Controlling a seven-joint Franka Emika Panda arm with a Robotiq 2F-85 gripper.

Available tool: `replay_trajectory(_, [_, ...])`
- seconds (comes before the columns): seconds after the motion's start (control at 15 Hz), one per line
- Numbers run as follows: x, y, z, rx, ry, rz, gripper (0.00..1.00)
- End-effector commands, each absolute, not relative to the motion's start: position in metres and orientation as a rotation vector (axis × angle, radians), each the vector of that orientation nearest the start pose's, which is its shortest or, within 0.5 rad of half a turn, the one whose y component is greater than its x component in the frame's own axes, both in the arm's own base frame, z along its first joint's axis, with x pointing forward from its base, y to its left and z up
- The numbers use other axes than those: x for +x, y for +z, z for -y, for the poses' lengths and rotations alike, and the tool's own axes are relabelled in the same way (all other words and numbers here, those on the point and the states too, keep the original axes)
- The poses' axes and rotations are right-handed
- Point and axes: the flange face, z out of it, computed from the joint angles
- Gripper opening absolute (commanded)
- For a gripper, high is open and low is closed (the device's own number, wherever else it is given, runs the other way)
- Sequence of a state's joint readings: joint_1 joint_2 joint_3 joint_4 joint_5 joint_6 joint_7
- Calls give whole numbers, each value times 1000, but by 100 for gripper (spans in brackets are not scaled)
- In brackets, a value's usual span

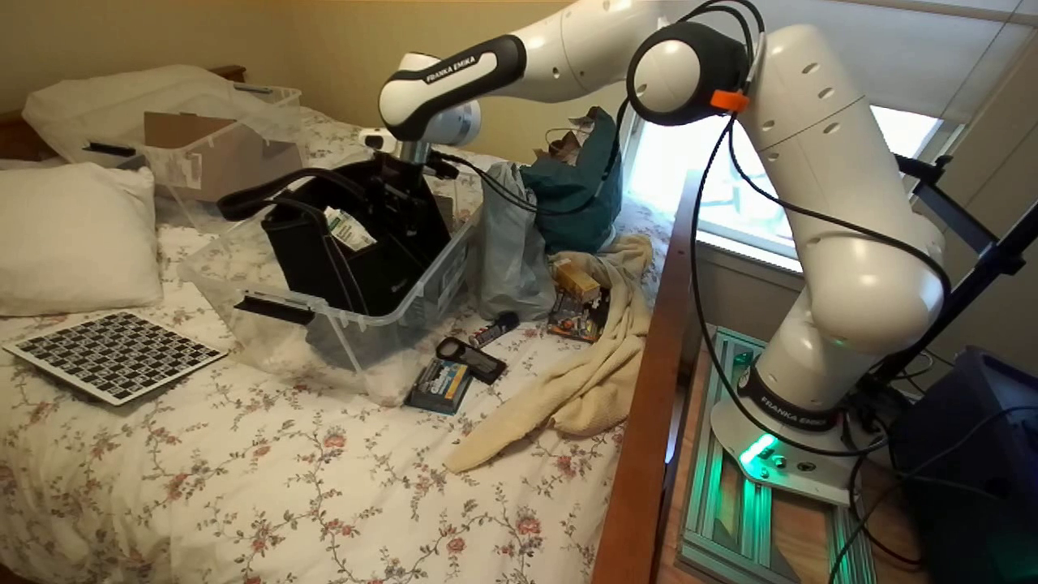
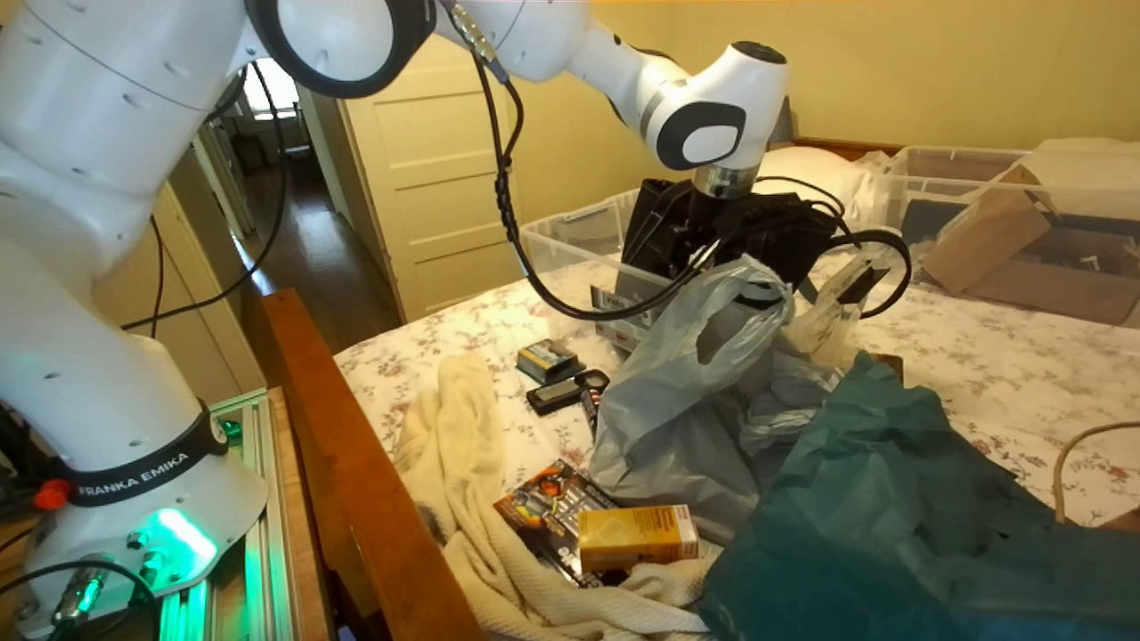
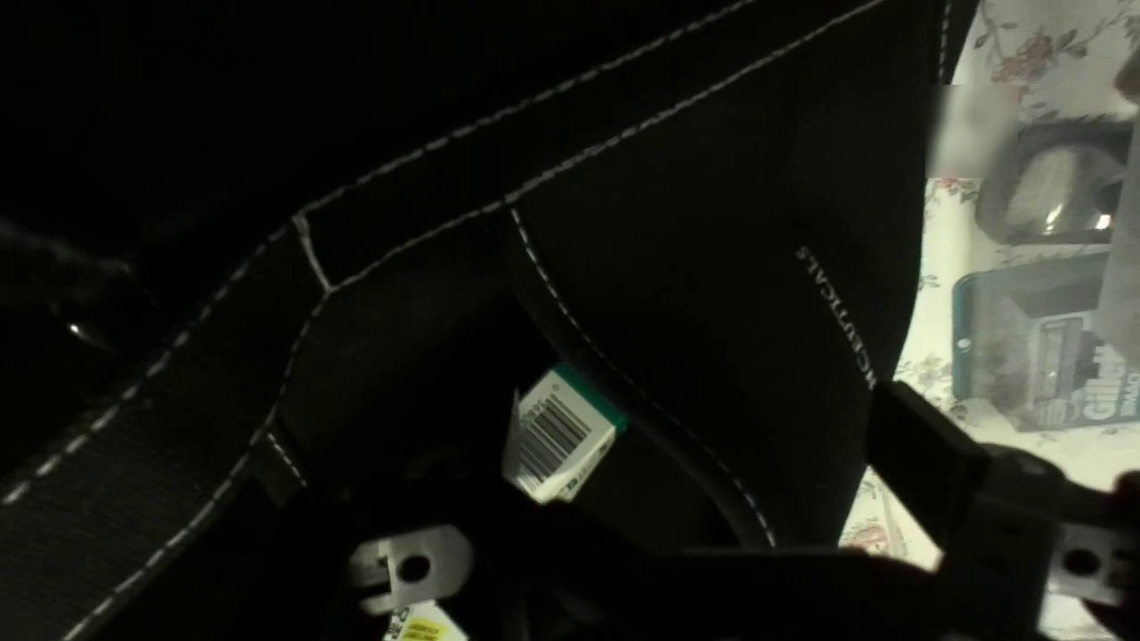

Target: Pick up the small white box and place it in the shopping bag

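Note:
The shopping bag (image 1: 324, 272) is black with loop handles and stands tilted in a clear plastic bin; it also shows in an exterior view (image 2: 648, 227) and fills most of the wrist view (image 3: 712, 267). The small white box (image 1: 349, 229), with green edging, is inside the bag; its barcode end shows in the wrist view (image 3: 554, 434). I can make it out in an exterior view. My gripper (image 1: 403, 199) points down at the bag's mouth. In the wrist view the gripper (image 3: 730, 463) has its fingers apart; the dark left finger covers part of the box.
The clear bin (image 1: 381, 357) surrounds the bag. A grey plastic bag (image 2: 686, 427) and green bag (image 2: 891, 534) stand beside it. A yellow box (image 2: 637, 537), cream cloth (image 1: 559, 389) and razor pack (image 1: 440, 385) lie nearby. A checkerboard (image 1: 117, 357) and wooden rail (image 1: 657, 389) are farther out.

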State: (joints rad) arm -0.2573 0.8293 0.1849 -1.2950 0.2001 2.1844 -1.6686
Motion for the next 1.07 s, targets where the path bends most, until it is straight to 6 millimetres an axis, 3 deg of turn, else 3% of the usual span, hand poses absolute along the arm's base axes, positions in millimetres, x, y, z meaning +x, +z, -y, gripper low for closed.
replay_trajectory(0.0, [749, 253, 75, -2160, -315, 2067, 100])
replay_trajectory(0.2, [747, 244, 71, -2124, -254, 2098, 100])
replay_trajectory(0.33, [748, 240, 70, -2119, -240, 2100, 82])
replay_trajectory(0.4, [749, 238, 69, -2121, -242, 2096, 66])
replay_trajectory(0.67, [753, 239, 67, -2119, -269, 2095, 37])
replay_trajectory(0.8, [755, 241, 67, -2124, -295, 2090, 76])
replay_trajectory(0.87, [756, 243, 67, -2122, -321, 2089, 77])
replay_trajectory(1.0, [759, 242, 64, -2109, -360, 2083, 90])
